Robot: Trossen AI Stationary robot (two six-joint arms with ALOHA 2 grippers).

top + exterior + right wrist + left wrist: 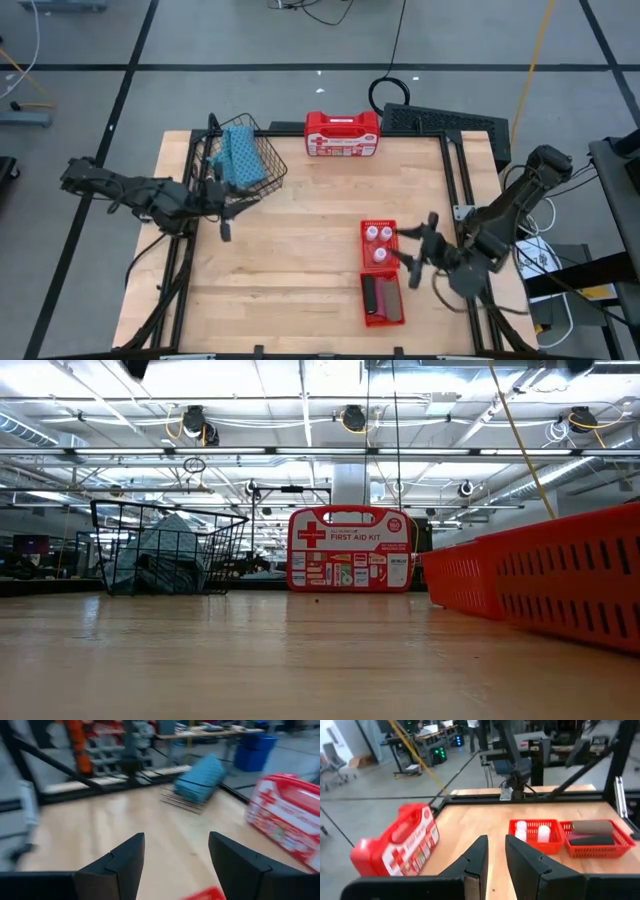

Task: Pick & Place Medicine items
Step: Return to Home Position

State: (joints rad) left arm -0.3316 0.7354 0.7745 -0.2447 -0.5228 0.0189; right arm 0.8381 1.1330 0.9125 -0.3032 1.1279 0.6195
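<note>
Overhead and wrist views of the table (290, 270). The left gripper (228, 212) hangs over the table's left side, just beside a wire basket (272, 152) holding a blue cloth (240, 155). Its fingers (477, 857) stand nearly together with a thin gap between them and grip nothing. The right gripper (412, 248) is at the table's right side, just beside two red baskets and pointing toward them. Its fingers (120, 862) are wide apart and empty.

The medicine items all lie in the two red baskets, which sit end to end right of centre. The upper basket (364, 232), nearer the kit, holds three white bottles (380, 253) standing upright. The lower basket (366, 305), nearer the front edge, holds a black piece (370, 293) and a brown piece (388, 298) lying side by side along its length. The pink piece lies between them.

A red first aid kit (342, 135) stands upright at the table's far edge, well apart from both grippers. In the low view neither arm appears.
</note>
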